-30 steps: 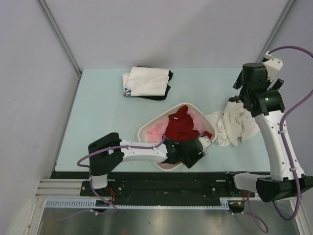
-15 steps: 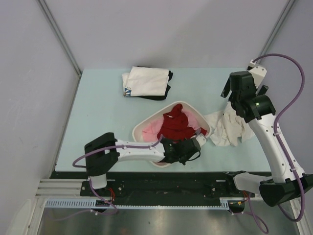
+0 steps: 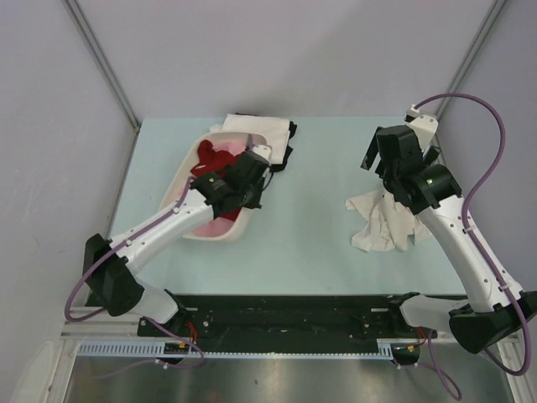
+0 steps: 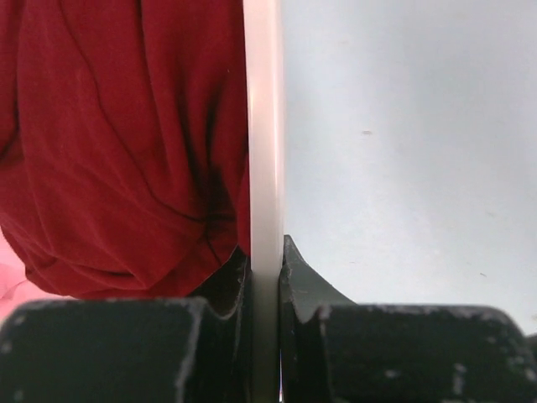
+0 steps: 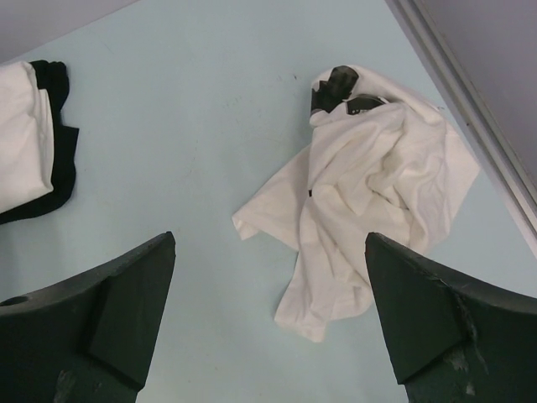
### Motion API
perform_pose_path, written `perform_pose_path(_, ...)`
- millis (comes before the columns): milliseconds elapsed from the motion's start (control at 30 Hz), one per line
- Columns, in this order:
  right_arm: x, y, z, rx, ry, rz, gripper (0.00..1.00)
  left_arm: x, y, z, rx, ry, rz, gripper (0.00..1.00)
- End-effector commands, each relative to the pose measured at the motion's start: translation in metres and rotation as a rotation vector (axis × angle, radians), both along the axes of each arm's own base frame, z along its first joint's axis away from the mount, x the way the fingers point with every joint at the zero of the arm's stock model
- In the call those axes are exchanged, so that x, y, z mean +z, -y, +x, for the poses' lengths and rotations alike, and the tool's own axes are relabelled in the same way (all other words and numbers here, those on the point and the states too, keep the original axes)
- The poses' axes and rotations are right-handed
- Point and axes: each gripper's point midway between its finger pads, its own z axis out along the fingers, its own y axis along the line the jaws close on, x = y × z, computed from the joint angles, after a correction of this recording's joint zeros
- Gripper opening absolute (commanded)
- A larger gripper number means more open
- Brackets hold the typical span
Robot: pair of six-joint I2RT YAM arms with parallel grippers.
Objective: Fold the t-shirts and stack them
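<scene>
My left gripper (image 3: 252,161) is shut on the rim (image 4: 264,126) of the white basin (image 3: 183,186), which now sits at the far left of the table. Inside the basin lie a dark red t-shirt (image 3: 210,158) (image 4: 126,143) and a pink one (image 3: 205,225). A folded cream t-shirt on a black one (image 3: 277,133) (image 5: 25,143) lies at the back, partly covered by the basin. A crumpled cream-white t-shirt (image 3: 382,222) (image 5: 369,193) lies at the right. My right gripper (image 3: 379,164) (image 5: 269,239) hangs open above that shirt's left edge, holding nothing.
The pale blue table (image 3: 319,227) ends at a dark front rail by the arm bases. Grey walls with metal struts close in the left, back and right sides; one strut (image 5: 470,92) runs right beside the crumpled shirt.
My left gripper shut on the basin's rim and carried the basin from the near middle to the far left, against the folded stack. My right arm drifted left and lower.
</scene>
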Motion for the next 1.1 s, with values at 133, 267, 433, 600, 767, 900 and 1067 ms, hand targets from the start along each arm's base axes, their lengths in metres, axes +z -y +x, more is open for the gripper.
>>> perform_pose_path(133,-0.002,-0.018,0.008,0.015,0.034,0.026,1.00,0.013,-0.112,0.039,0.272,0.028,0.098,0.00)
perform_pose_path(267,-0.008,-0.031,0.008,0.048,0.032,0.034,1.00,0.001,-0.139,0.064,0.326,0.000,0.077,0.00)
perform_pose_path(433,-0.020,-0.047,0.010,0.090,0.006,0.048,1.00,-0.012,-0.160,0.103,0.356,-0.013,0.120,0.00)
perform_pose_path(600,-0.030,-0.052,0.007,0.103,-0.020,0.002,1.00,-0.033,-0.179,0.151,0.370,-0.044,0.240,0.00)
perform_pose_path(767,-0.033,-0.064,0.007,0.146,-0.028,0.021,1.00,-0.054,-0.197,0.195,0.386,-0.062,0.270,0.00)
perform_pose_path(900,-0.037,-0.068,0.008,0.157,-0.037,0.010,1.00,-0.068,-0.220,0.230,0.452,-0.055,0.235,0.00)
perform_pose_path(1067,-0.043,-0.070,0.013,0.154,-0.044,-0.007,1.00,-0.105,-0.247,0.254,0.525,-0.104,0.257,0.00)
